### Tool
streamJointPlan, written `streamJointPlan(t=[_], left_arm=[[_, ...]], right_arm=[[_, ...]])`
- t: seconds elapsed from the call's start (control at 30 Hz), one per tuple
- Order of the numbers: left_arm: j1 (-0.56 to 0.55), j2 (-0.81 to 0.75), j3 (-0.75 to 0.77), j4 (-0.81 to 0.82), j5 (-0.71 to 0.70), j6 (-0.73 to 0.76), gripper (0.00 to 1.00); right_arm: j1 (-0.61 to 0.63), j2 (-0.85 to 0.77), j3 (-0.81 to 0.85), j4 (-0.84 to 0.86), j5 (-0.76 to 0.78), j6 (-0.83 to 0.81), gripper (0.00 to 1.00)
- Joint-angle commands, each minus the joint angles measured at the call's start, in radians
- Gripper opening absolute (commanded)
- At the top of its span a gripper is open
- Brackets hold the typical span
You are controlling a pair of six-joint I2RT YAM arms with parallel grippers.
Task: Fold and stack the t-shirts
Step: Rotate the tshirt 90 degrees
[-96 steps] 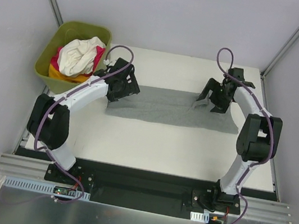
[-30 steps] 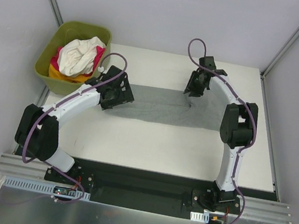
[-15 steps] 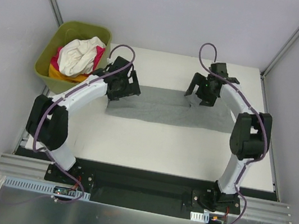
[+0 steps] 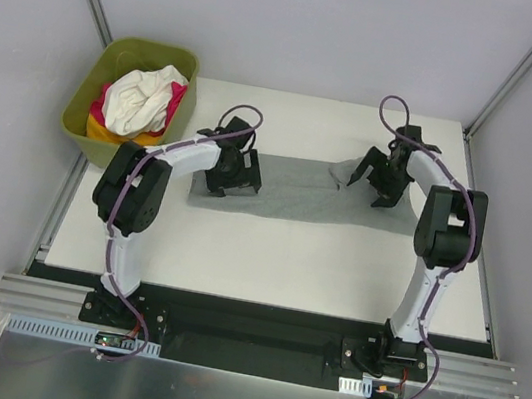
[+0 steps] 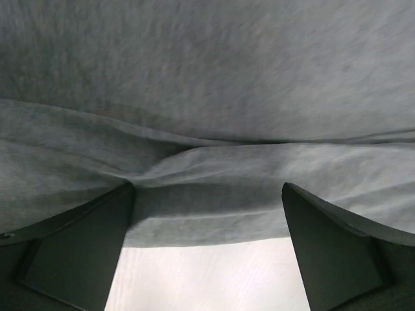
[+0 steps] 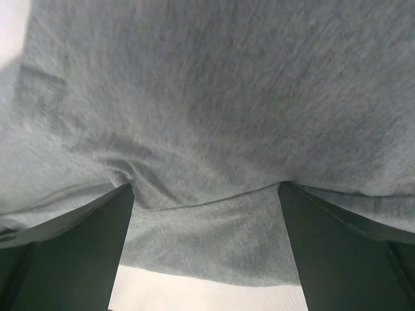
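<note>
Heather-grey cotton, the grey t-shirt [image 4: 292, 192], lies on the white counter [image 4: 276, 262] as a long strip running left to right, already doubled on itself by the look of its layered edges. The other shirts, white [image 4: 140, 99], magenta-pink [image 4: 175, 104] and orange-yellow [image 4: 119, 139], sit bundled in the olive-green tub [image 4: 84, 100] at the far left, well apart from the work.

The left gripper [image 4: 232, 176] is down at the strip's left end and the right gripper [image 4: 372, 179] nearer its right end. Each wrist view shows fingers [image 5: 78, 253] spread wide with a soft ridge of grey cloth and its hem between them, and bare counter just beyond the hem; neither gripper is clamped on anything yet.

The step in hand looks like taking hold for the next fold. To do it well, each gripper should settle low enough to catch every layer at the hem (a pinch of the top layer alone would peel the fold open); both should close at about the same time and lift level with each other. The strip should stay lightly taut between them so the middle neither sags nor drags a wrinkle, and it should be laid down edge to edge before release. A small flap stands up beside the right gripper; it may need smoothing.
</note>
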Motion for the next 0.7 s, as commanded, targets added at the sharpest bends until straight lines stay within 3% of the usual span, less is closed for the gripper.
streamJointPlan(t=[0.0, 0.07, 0.13, 0.17, 0.27, 0.33, 0.47, 0.57, 0.67], left_arm=[[-0.029, -0.063, -0.147, -0.026, 0.028, -0.039, 0.99], [-0.055, -0.103, -0.252, -0.028, 0.071, -0.049, 0.99], [-0.111, -0.137, -0.344, -0.021, 0.247, -0.068, 0.99], [-0.145, -0.175, -0.353, -0.021, 0.289, -0.074, 0.99], [-0.329, -0.243, -0.288, -0.021, 0.337, 0.028, 0.99], [-0.430, -0.263, -0.199, -0.021, 0.335, 0.096, 0.99], [-0.469, -0.336, -0.132, -0.021, 0.309, 0.177, 0.99], [-0.468, -0.415, -0.158, -0.025, 0.199, 0.188, 0.99], [-0.449, -0.484, -0.192, -0.031, 0.118, 0.173, 0.99]], right_arm=[[0.004, 0.126, 0.190, -0.075, -0.017, -0.015, 1.00], [0.008, 0.218, 0.329, -0.088, -0.041, -0.011, 1.00], [0.033, 0.301, 0.461, -0.115, -0.061, -0.032, 1.00], [0.049, 0.400, 0.647, -0.137, -0.069, -0.048, 1.00], [0.115, 0.531, 0.933, -0.166, -0.142, -0.106, 1.00], [0.148, 0.550, 0.934, -0.042, -0.166, -0.085, 1.00], [0.162, 0.426, 0.827, 0.092, -0.167, -0.060, 1.00], [0.169, 0.309, 0.784, 0.066, -0.153, -0.144, 1.00], [0.198, 0.214, 0.764, -0.074, -0.101, -0.254, 0.99]])
